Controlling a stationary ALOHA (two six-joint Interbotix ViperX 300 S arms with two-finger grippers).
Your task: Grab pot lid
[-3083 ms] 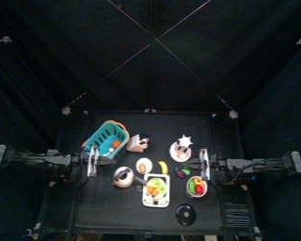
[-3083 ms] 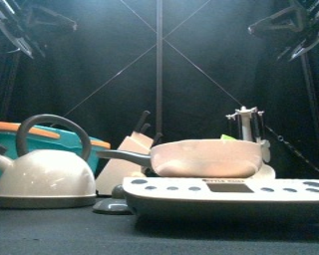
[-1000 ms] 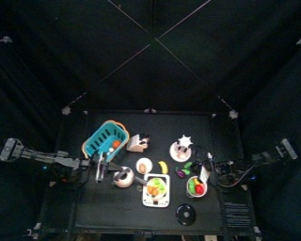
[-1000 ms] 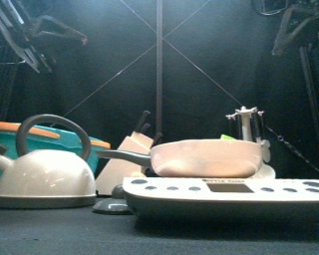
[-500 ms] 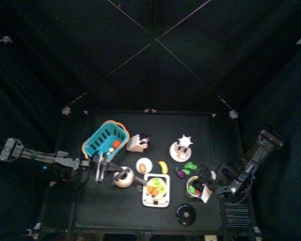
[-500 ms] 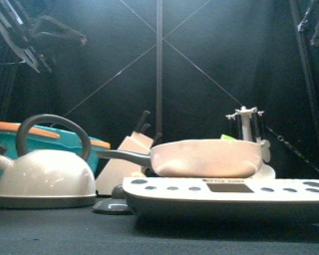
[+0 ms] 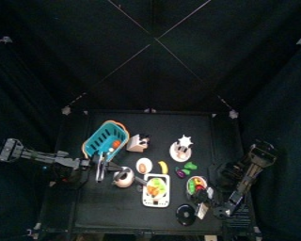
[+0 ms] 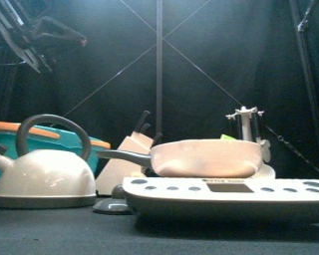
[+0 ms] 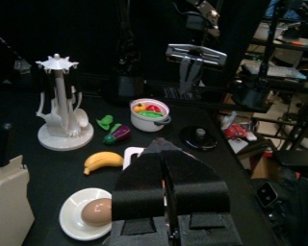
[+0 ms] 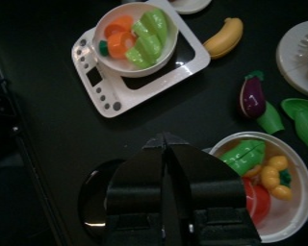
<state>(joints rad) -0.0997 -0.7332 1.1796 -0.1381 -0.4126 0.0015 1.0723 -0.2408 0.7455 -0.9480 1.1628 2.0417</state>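
The right gripper (image 10: 166, 154) is shown with its two black jaws pressed together, nothing held between them. It is poised over the small dark grey-black round pot lid (image 10: 99, 197), part of which is seen just beside the jaws. In the top view the right gripper (image 7: 206, 204) is placed near the table's front edge, towards the front right corner, with the pot lid (image 7: 184, 214) just beside it at the front edge.

Next to the lid, the white round pot of red, green and yellow toy food (image 10: 262, 183) is seen, and beyond it the white toy stove carrying a pan of orange and green vegetables (image 10: 141, 53), a purple toy aubergine (image 10: 250, 96) and a yellow toy banana (image 10: 223, 36).

The left gripper (image 9: 167, 175) is likewise shown with its jaws closed and empty, held above the table's left half. A brown egg on a white saucer (image 9: 92, 210) and a white utensil stand (image 9: 62, 115) are seen beside it.

In the front view, a white kettle with a grey handle (image 8: 43, 169) is set at the left, and a tan frying pan (image 8: 202, 156) is seen on the stove.
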